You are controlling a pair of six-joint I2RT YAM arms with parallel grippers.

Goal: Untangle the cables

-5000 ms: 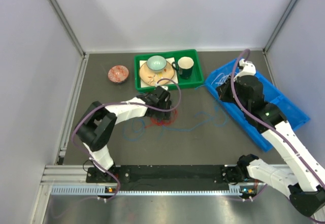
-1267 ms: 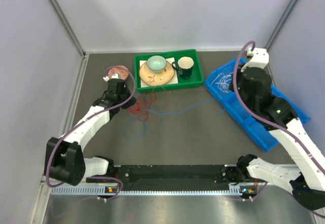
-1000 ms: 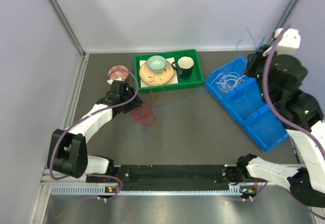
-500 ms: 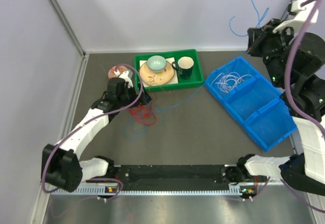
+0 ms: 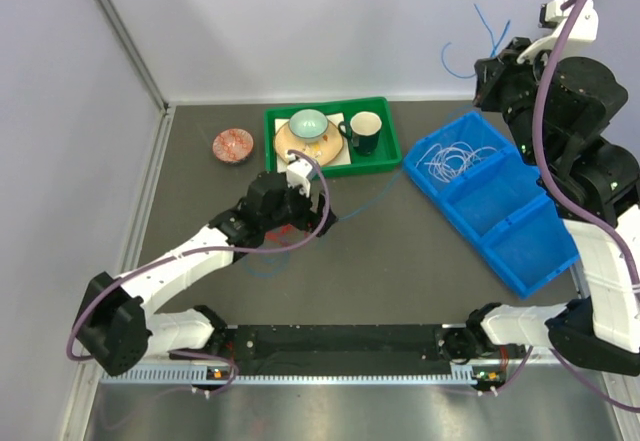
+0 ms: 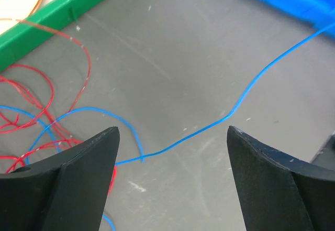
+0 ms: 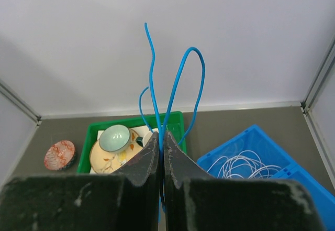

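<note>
R gripper [image 7: 161,134]: black fingers pinching thin blue cable [image 7: 152,68], its end looping upward | L gripper [image 6: 171,132]: jaws gaping over matte grey table [image 6: 172,42], holding nothing | red cable [image 6: 85,68] curling loosely beside green tray [image 6: 63,11] | white cable [image 5: 450,156] coiling in blue bin [image 5: 520,251]

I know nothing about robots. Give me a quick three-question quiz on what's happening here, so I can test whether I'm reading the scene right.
1. Multiple choice: which cable do the right fingers pinch, high above the table? A red, B blue, C white.
2. True or false: the left fingers are shut tight.
3. Fill in the blank: the white cable lies coiled in the far compartment of the ___ bin.

Key
1. B: the blue cable, which also trails across the table under the left fingers.
2. False: they stand wide open and hold nothing.
3. Blue: the blue bin on the right side of the table.
</note>
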